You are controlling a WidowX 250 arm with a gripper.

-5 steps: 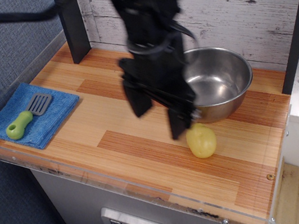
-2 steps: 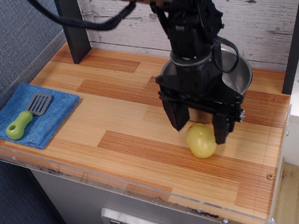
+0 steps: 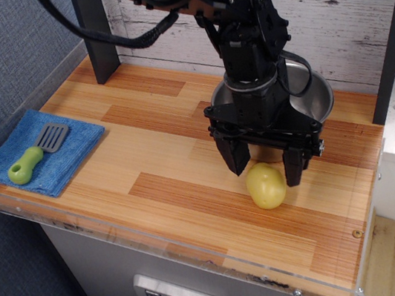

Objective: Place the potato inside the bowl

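Observation:
The pale yellow-green potato (image 3: 266, 186) lies on the wooden table top near the front right. The shiny steel bowl (image 3: 314, 99) stands just behind it, mostly hidden by the arm. My black gripper (image 3: 264, 164) hangs open right above the potato, one finger to its left and one to its right, with the tips about level with the potato's top. Nothing is held.
A blue cloth (image 3: 41, 150) lies at the left edge with a lime-green handled grey spatula (image 3: 34, 155) on it. A clear plastic rim (image 3: 120, 228) runs along the front and left edges. A dark post (image 3: 95, 33) stands at the back left, another (image 3: 391, 42) at the right.
The arm swung right from over the table's middle to above the potato and turned its fingers to straddle it. In the last moment it settled a little to the left. The potato stays still.

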